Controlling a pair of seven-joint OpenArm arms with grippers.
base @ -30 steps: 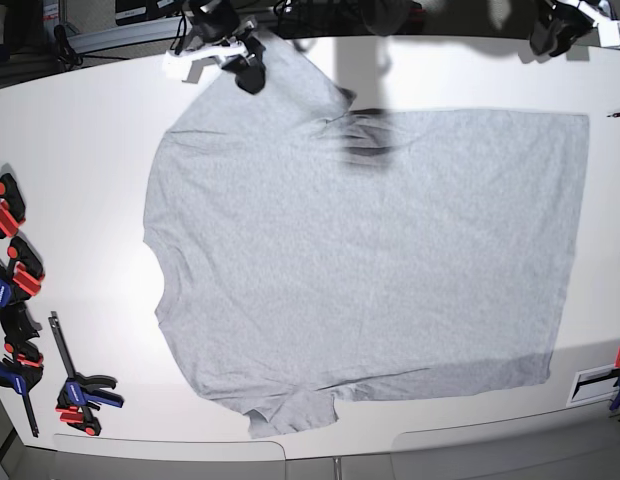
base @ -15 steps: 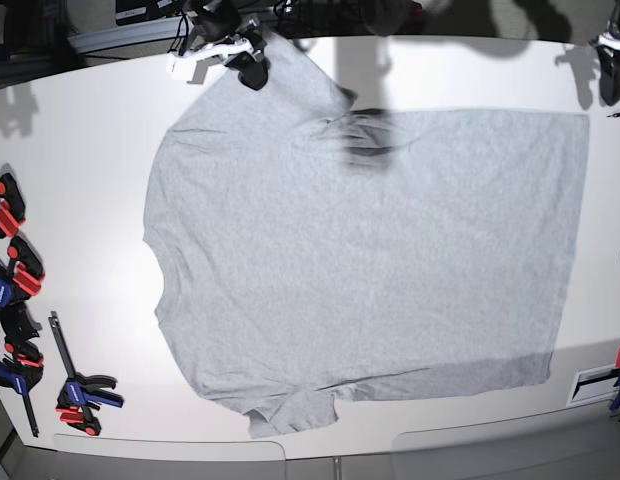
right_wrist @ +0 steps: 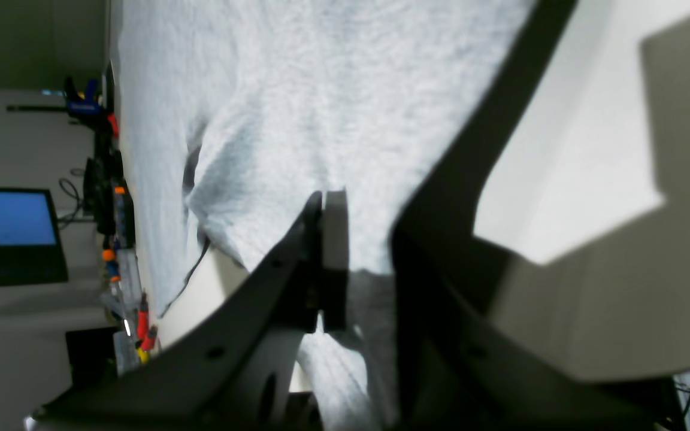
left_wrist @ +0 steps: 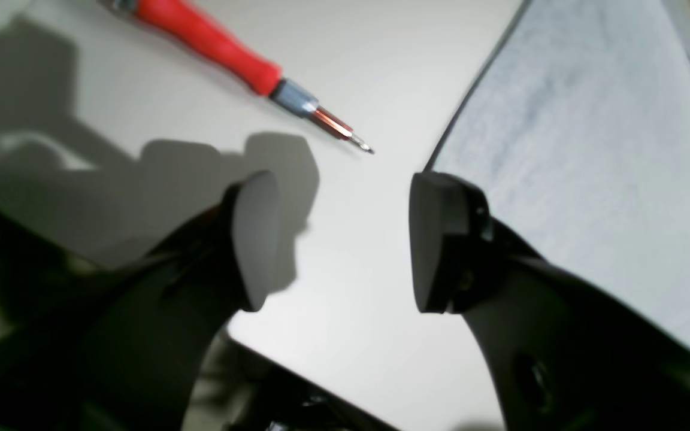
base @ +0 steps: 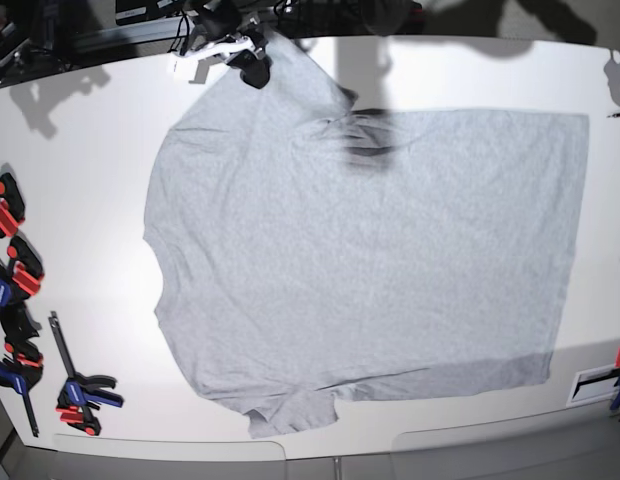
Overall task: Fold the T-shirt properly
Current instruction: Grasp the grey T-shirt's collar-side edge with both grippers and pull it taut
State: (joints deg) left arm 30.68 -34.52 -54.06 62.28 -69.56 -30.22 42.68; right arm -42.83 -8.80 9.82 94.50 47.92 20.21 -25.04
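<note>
T-shirt flat on white table (clamps alongside)

Bright from overhead; hard shadows across the tabletop. Wrist views blurred up close; base view bowed at edges.

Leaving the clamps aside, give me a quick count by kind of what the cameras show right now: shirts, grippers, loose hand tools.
T-shirt: 1
grippers: 2 (left gripper open and empty, right gripper shut on the shirt's edge)
red-handled screwdriver: 1
Total: 4
</note>
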